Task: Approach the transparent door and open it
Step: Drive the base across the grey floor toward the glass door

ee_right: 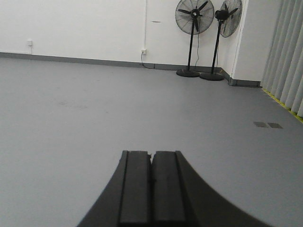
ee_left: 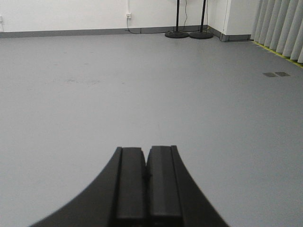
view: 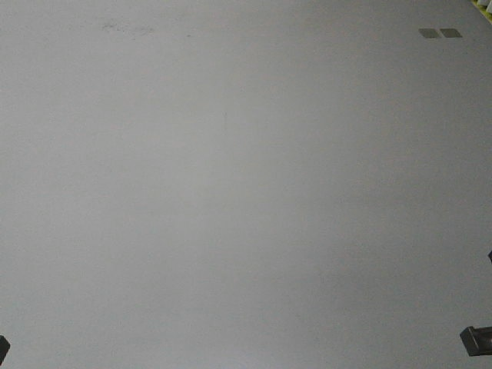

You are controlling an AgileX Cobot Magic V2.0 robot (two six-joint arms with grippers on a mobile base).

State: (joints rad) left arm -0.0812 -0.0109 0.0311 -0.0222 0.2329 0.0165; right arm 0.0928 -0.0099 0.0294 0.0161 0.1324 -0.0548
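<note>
The transparent door is out of view in every frame. My left gripper (ee_left: 147,149) points low over bare grey floor, its two black pads pressed together with nothing between them. My right gripper (ee_right: 152,153) looks the same, shut and empty, facing the far white wall. The front view shows only grey floor (view: 231,192), with dark bits of the robot at its bottom corners.
Two pedestal fans (ee_right: 194,19) stand at the far wall on round black bases (ee_left: 177,34). Pale vertical blinds (ee_right: 289,56) run along the right side with a yellow floor line below them. Two small grey floor plates (view: 440,33) lie ahead to the right. A wall socket (ee_right: 143,51) sits by the skirting.
</note>
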